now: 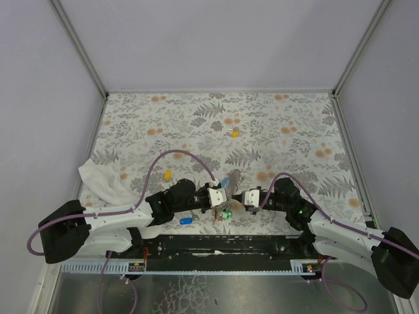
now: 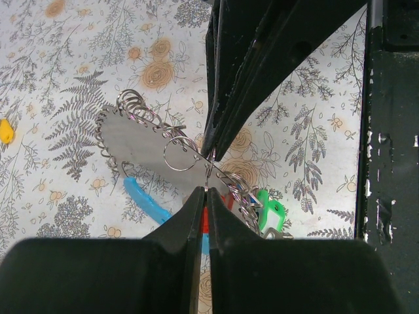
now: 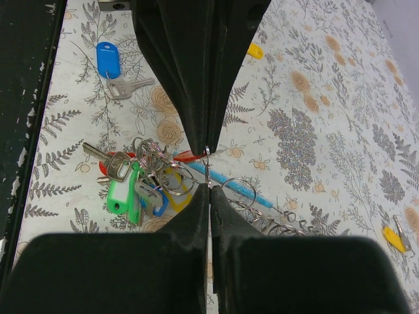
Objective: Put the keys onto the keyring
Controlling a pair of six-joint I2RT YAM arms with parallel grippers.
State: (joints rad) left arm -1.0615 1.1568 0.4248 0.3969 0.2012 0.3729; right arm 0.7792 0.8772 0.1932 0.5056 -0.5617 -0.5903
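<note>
Keyring (image 1: 226,213) hangs in the air in the low middle of the top view, just under the spot where the two tools meet nose to nose. Its curly cord (image 2: 134,104) and light-blue end (image 2: 145,201) stretch toward the upper left in the left wrist view. Its bunch of keys (image 3: 141,186) sits at the left of the right wrist view.

The left tool (image 2: 204,196) is pinched shut. The right tool (image 3: 209,196) is pinched shut too. A thin wire (image 3: 208,169) runs straight from one tip to the other, and both tools seem to hold it. I think it is a ring seen from its edge, but it is too thin to be sure.

Three keys are not on the ring yet. The blue key (image 3: 108,59) lies at the lower left of the tools in the top view, with its metal end pointing sideways. It is nearer the left arm. One yellow key (image 1: 167,174) lies up and left of the tools. The other yellow key (image 1: 234,133) is well apart, near the middle of the table. A white cloth (image 1: 105,183) sits at the left edge.

I see no box or bowl.
</note>
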